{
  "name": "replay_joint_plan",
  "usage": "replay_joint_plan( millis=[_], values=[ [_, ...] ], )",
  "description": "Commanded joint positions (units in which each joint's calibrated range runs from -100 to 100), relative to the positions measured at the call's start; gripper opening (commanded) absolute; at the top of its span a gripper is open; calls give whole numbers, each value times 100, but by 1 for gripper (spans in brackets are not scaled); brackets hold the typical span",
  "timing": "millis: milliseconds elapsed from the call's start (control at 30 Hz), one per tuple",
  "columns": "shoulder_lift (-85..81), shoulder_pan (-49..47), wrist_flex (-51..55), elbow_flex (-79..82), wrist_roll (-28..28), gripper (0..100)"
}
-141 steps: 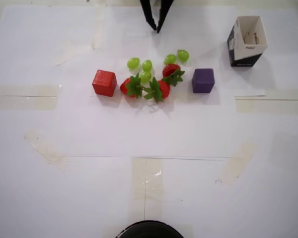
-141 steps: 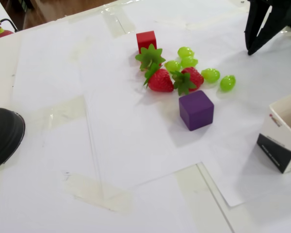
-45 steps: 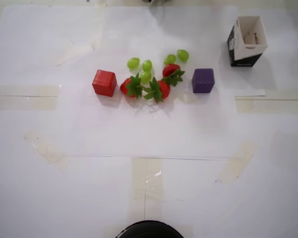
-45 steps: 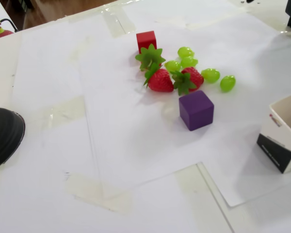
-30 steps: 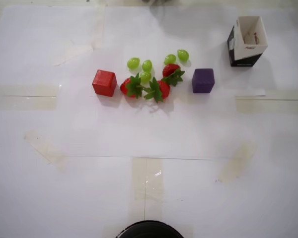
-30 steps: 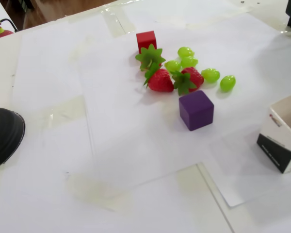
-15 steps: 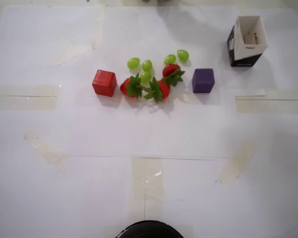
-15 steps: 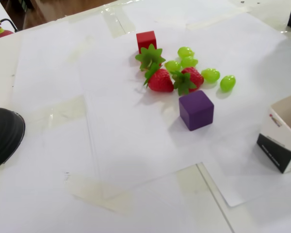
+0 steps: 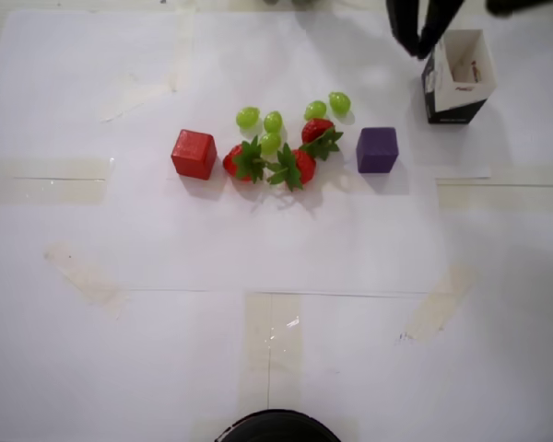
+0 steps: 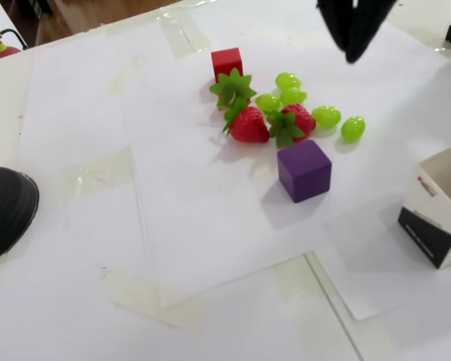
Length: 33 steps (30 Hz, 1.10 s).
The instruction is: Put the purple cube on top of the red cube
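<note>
A: Where's the claw [image 9: 415,46] at the moment?

B: Up by the far edge of the tabletop [image 9: 258,258] in the overhead view, just beside the black-and-white box [image 9: 457,75]. In the fixed view the claw [image 10: 352,47] hangs in the air above the fruit. Its fingers come nearly together at the tips, with a thin gap between them, and it has hold of nothing.

A: And the purple cube?

B: The purple cube [image 9: 377,149] sits flat on the white paper, toward the right end of the row in the overhead view. In the fixed view the purple cube [image 10: 304,170] has clear paper all round it except on the strawberry side.

A: So which way from the claw?

B: In the overhead view, nearer the near edge and a little to the left. I'd judge the next move to be a short drop forward and down, with the fingers spread first.

A: Any long axis to line up with?

B: None, it's a cube, though its faces look roughly square to the tabletop edges.

A: And the target?

B: The red cube [image 9: 194,154] lies at the other end of the row, with strawberries [image 9: 275,158] and green grapes [image 9: 273,121] between. The carry would probably need to clear them.
</note>
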Motion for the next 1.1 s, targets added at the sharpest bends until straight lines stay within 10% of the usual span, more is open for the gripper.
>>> replay_joint_plan(
  millis=[0, 1067],
  values=[
    [417, -3, 53, -664, 24, 0],
    [658, 173, -1998, 1354, -269, 26]
  ],
)
